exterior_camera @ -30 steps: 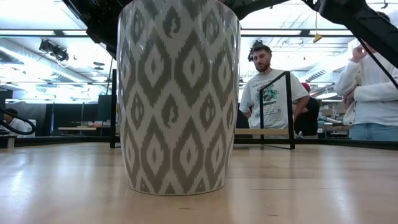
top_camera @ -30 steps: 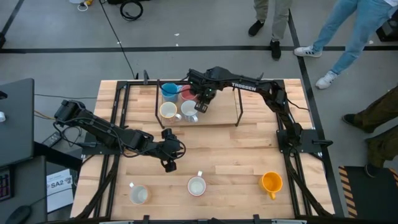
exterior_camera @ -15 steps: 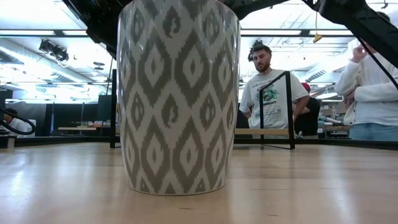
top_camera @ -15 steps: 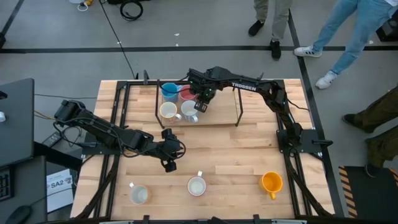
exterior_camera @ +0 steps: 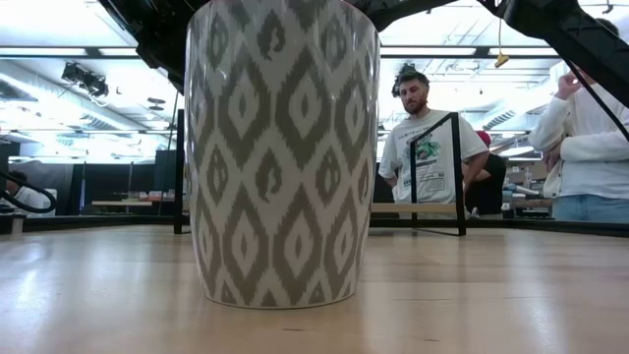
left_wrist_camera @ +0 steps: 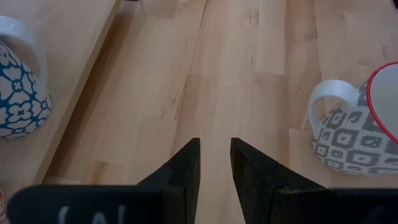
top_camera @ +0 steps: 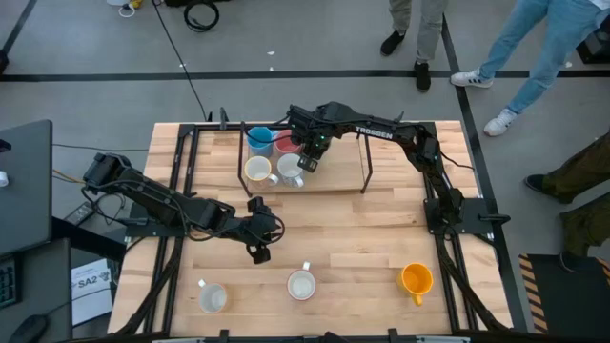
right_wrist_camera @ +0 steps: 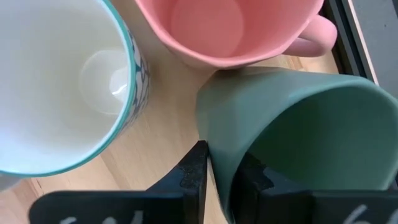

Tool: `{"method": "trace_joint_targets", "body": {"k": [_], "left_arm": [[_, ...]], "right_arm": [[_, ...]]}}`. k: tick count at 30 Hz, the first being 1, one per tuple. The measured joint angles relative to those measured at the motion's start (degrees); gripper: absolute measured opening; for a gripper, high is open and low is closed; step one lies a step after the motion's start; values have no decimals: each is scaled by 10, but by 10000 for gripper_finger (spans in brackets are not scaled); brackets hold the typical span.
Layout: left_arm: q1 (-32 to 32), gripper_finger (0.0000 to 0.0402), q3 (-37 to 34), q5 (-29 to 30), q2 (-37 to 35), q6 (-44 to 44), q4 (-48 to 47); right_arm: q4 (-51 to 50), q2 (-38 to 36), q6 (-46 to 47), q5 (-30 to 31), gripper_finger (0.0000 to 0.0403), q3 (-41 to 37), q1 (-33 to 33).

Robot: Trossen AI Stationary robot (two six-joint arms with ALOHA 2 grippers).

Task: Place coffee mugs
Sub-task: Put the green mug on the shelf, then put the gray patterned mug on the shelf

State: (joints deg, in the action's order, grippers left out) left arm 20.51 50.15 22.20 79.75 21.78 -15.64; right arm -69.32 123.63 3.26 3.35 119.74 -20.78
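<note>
Loosening, seemingly: right end effector (right_wrist_camera: 219, 171), green mug (right_wrist_camera: 311, 143)

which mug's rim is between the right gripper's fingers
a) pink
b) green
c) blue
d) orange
b: in the right wrist view, the right gripper has one finger on each side of the green mug's wall, with the pink mug just beyond it.

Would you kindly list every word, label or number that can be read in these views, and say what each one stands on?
"TROSSEN": white letters on the right arm, high view.
"SA2": on a white sheet beside the table's left edge, high view; its smaller print is too small to read.
Graphic on a person's white T-shirt, low view: no words legible.
Mugs: patterns only, no text.
</note>
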Motion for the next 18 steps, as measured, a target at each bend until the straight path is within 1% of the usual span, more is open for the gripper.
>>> {"method": "trace_joint_targets", "body": {"k": [18], "left_arm": [[0, 96, 0, 0, 0, 0, 0]], "right_arm": [[3, -2, 2, 0, 137, 0, -1]]}}
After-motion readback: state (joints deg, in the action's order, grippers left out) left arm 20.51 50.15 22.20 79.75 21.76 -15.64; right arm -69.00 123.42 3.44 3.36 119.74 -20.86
